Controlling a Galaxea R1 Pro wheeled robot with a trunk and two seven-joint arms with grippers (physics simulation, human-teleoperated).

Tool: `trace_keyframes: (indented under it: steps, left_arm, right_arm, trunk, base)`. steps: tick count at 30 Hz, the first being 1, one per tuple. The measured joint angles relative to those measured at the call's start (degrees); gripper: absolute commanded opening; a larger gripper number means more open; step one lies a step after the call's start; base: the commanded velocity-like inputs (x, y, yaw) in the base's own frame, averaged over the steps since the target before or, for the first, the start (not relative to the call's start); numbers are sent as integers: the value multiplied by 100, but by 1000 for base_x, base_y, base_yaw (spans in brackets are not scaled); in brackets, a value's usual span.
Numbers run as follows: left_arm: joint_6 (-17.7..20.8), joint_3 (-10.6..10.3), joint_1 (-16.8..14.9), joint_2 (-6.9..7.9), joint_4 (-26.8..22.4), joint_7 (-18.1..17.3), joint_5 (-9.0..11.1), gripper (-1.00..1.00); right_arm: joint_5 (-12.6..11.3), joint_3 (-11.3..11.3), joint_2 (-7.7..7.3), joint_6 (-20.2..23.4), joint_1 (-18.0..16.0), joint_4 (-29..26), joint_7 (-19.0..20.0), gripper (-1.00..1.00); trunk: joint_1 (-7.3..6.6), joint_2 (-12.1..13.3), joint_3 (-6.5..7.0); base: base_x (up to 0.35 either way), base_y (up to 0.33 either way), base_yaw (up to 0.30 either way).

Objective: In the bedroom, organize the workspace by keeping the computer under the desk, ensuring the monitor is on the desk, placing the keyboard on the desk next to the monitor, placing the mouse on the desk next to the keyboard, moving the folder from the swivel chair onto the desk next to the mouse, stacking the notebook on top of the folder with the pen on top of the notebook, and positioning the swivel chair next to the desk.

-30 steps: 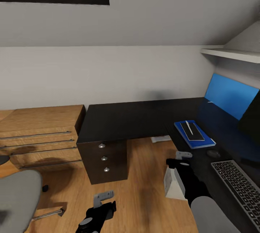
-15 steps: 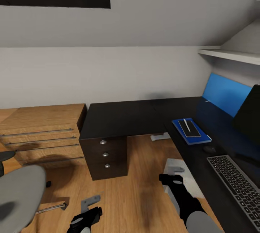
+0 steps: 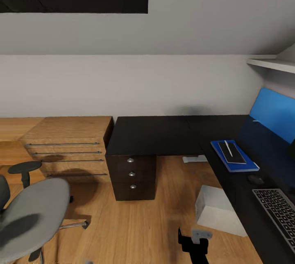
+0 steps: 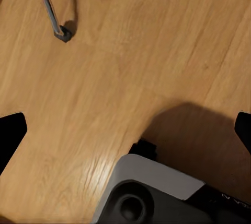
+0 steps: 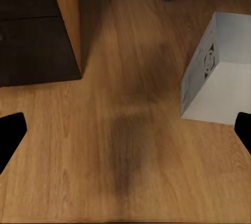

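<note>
The black L-shaped desk fills the room's corner, with a blue back panel. On its right wing lies the blue folder. The dark notebook is on it and the pale pen on top. Nearer me are the mouse and the keyboard. The white computer stands on the floor beside that wing. The grey swivel chair is at the lower left, apart from the desk. My right gripper hangs open over the floor. My left gripper is open above bare floor.
A light wood dresser stands left of the desk's drawer unit. A chair leg with its caster lies near my left gripper. Open wood floor stretches between chair, drawers and computer. A white shelf hangs at upper right.
The whole view has swung left and back, bringing in more of the chair and dresser. Both arms have dropped lower; the left gripper has left the head view.
</note>
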Motion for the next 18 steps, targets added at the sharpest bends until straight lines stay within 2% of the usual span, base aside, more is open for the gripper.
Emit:
trace_keyframes:
  steps: [5,7,13,18]
  left_arm:
    - [-568,-149,-1,-26,886,-852,-46,100]
    - [-705,-172,-2,-42,1122,-1035,-47,100]
    - [-932,-197,-3,-71,1598,-1278,-48,100]
    - [-1007,-186,-4,-76,1780,-1345,-29,100]
  right_arm:
    - [-3,-3,-72,-141,141,45,2,100]
    - [-2,0,-104,-160,163,50,1,100]
    - [-2,-1,-192,-207,276,58,3,100]
    - [3,0,-222,-508,472,60,2,100]
  trunk:
    - [-110,201,90]
    - [-154,281,126]
    - [-286,522,234]
    - [-396,723,324]
  base:
    - [0,0,276]
    - [0,0,278]
    - [0,0,279]
    - [0,0,279]
